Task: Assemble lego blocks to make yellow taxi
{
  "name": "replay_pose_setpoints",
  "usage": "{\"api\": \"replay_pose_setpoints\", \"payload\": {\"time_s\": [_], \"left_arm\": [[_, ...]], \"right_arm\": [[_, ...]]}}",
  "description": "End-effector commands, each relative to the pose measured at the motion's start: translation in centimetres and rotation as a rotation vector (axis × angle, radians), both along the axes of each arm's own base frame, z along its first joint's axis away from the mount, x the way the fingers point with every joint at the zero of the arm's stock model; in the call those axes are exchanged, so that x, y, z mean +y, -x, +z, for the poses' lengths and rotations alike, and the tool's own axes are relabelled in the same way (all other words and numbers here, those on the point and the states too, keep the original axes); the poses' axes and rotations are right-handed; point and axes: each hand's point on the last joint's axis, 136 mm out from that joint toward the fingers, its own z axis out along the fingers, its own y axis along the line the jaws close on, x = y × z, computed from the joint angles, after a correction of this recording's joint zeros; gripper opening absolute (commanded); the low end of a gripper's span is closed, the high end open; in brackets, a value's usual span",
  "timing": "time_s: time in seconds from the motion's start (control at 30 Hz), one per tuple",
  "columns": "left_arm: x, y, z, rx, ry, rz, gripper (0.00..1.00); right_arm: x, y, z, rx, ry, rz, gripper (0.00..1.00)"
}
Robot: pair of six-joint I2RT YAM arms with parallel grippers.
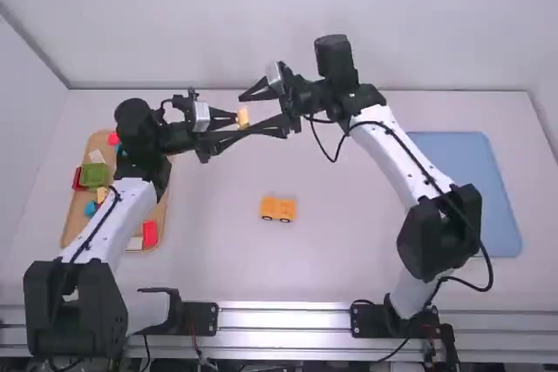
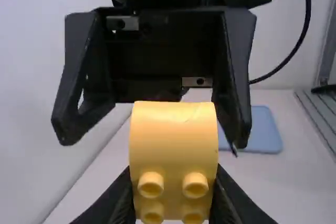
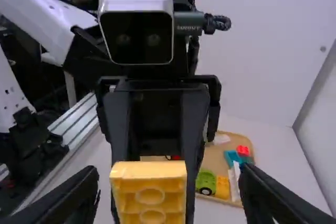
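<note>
In the left wrist view, the small yellow plastic block with round studs (image 2: 173,145) covers the tips of the left gripper (image 1: 238,125); in the right wrist view, the block's lower end runs off the bottom edge. The right gripper's (image 1: 250,114) own fingers are blurred and cut off there. From above, we see the left arm (image 1: 113,215) hiding part of the tan tray of mixed coloured blocks (image 1: 78,234), and we cannot make out every block in it.

Our left arm leans forward, its gripper pointing inward to the right, level above the table (image 1: 209,259). Our right arm (image 1: 384,150) angles up and across, its gripper facing the left one. We have the left fingers clamped on the yellow block, while the right fingers stand apart, one to each side of it. The orange-yellow toy car body with dark wheels (image 1: 278,209) sits on the table between the arm bases, farther forward. The flat blue tray (image 1: 488,189) lies at the right.
</note>
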Motion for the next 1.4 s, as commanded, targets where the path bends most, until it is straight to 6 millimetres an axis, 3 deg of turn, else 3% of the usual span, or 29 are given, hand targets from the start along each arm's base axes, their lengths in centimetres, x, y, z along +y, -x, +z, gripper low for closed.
{"api": "replay_pose_setpoints", "payload": {"time_s": [0.0,0.27,0.43,0.57,0.67,0.7,0.73,0.77,0.87,1.0,1.07,1.23,1.37], "left_arm": [[-0.3,0.2,0.0,0.055,0.02,-0.016,0.02],[-0.3,0.2,0.1,0.045,0.02,-0.016,0.02],[-0.3,0.2,0.1,0.042,0.02,-0.016,0.02],[-0.3,0.2,0.1,0.043,0.02,-0.013,0.05],[-0.3,0.2,0.1,0.044,0.02,-0.013,0.33],[-0.3,0.2,0.1,0.045,0.02,-0.013,0.52],[-0.3,0.2,0.0,0.047,0.02,-0.015,0.93],[-0.3,0.2,-0.2,0.063,0.02,-0.017,0.99],[-0.3,0.2,-0.8,0.118,0.022,-0.015,0.99],[-0.2,-0.1,-2.3,0.211,0.018,0.006,0.99],[0.3,-1.3,-3.9,0.275,-0.001,0.097,0.99],[3.6,-5.0,-9.0,0.479,-0.082,0.45,0.99],[5.2,-5.7,-10.9,0.547,-0.126,0.574,0.99]], "right_arm": [[0.8,0.0,0.4,0.026,0.015,-0.01,0.67],[1.0,0.1,0.6,0.037,0.013,-0.006,0.43],[1.1,0.2,0.6,0.037,0.013,-0.003,0.4],[0.9,0.2,0.7,0.039,0.008,0.003,0.31],[0.7,0.2,0.9,0.039,0.001,0.011,0.25],[0.6,0.1,0.9,0.042,0.002,0.007,0.24],[0.6,0.0,1.1,0.05,0.0,0.005,0.22],[0.7,-0.1,1.3,0.058,-0.001,0.003,0.21],[0.8,-0.9,1.8,0.083,0.003,-0.039,0.2],[0.8,-5.1,1.3,0.174,0.057,-0.286,0.12],[0.7,-6.8,0.3,0.2,0.095,-0.396,0.12],[-0.4,-8.5,-2.7,0.278,0.227,-0.585,0.11],[-1.2,-8.5,-4.4,0.305,0.328,-0.7,0.1]]}}
